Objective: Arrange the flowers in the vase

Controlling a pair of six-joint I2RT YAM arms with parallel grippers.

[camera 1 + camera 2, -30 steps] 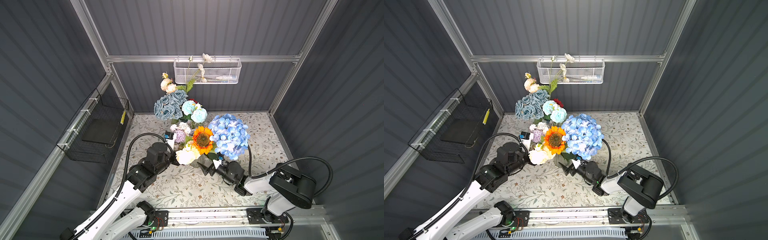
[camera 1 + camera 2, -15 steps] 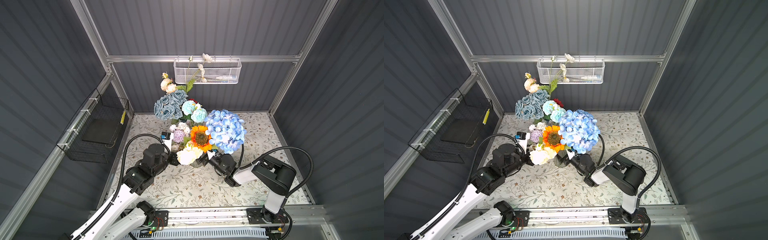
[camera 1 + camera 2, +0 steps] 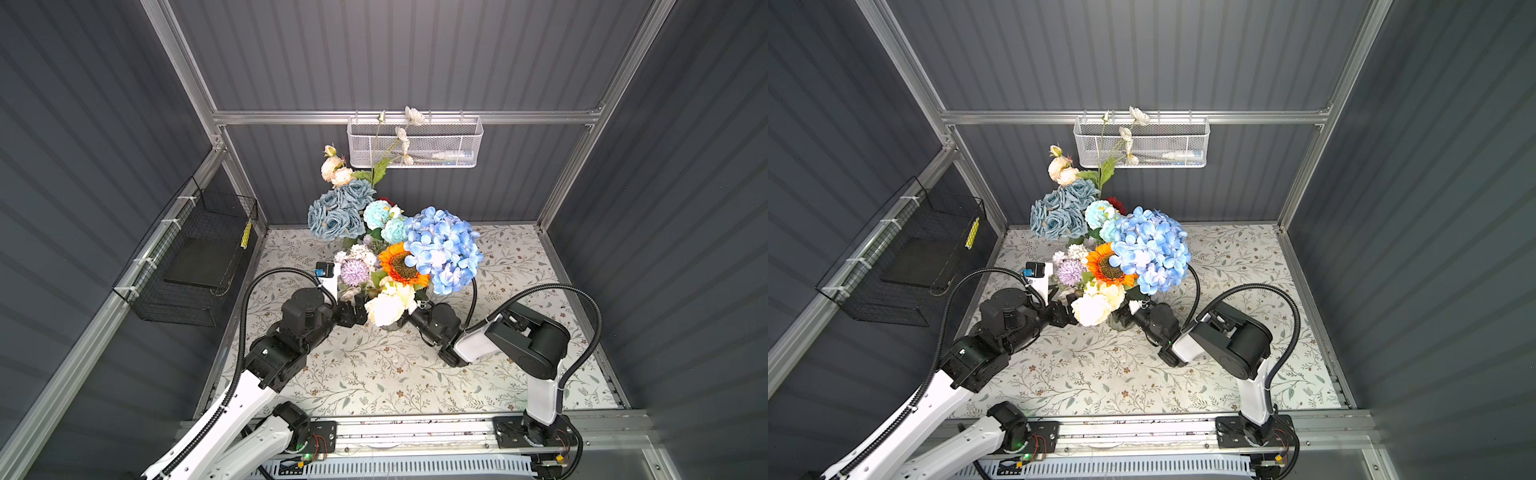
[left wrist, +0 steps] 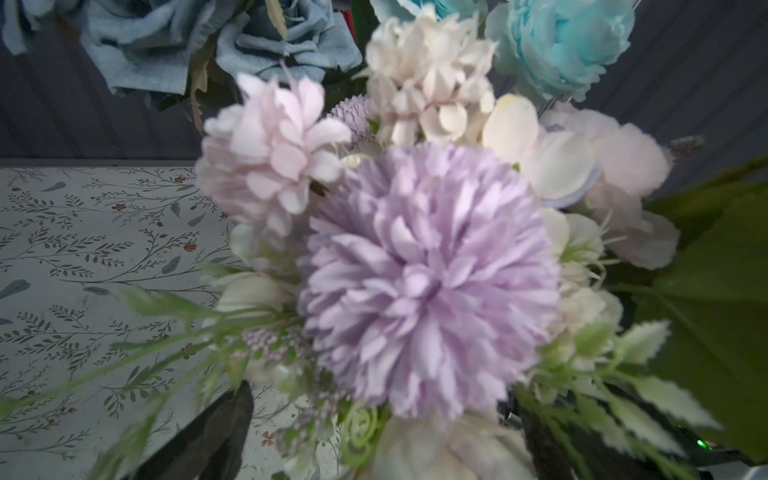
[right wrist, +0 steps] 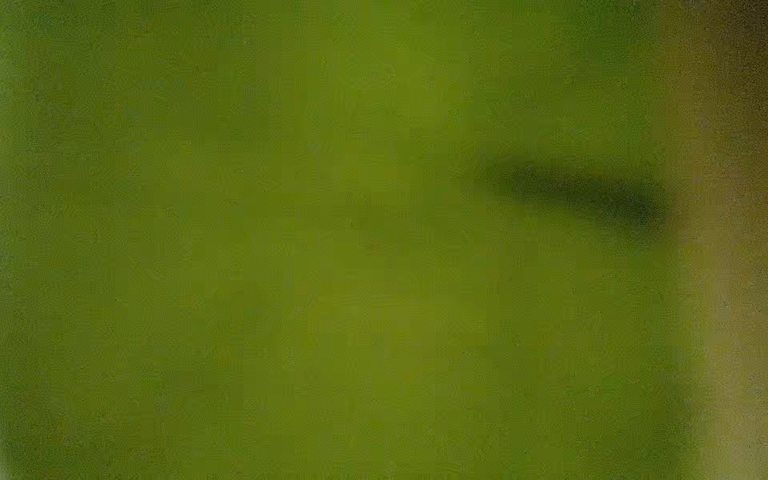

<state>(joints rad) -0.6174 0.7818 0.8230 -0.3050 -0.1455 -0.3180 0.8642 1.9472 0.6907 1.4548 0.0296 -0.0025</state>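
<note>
Left gripper [image 3: 356, 312] jaws spread wide beside the glass vase [image 3: 1116, 323] | right gripper [image 3: 1130, 316] under the blooms, grip cannot be told | flowers [image 3: 376, 214] bunched in the vase on the tablecloth [image 3: 374, 374]: domed flat-petalled blue hydrangea [image 3: 442, 249], ruffled dusty-blue roses [image 3: 336, 212], dark-centred orange daisy head [image 3: 401, 266], cream rose [image 3: 384, 308], spiky lilac puff [image 3: 354, 271]

The bench [image 3: 374, 374] I work over is spread with a leaf-printed cloth [image 3: 519, 266]; a glass vase [image 3: 1117, 324] stands on it near the frame's centre.
</note>
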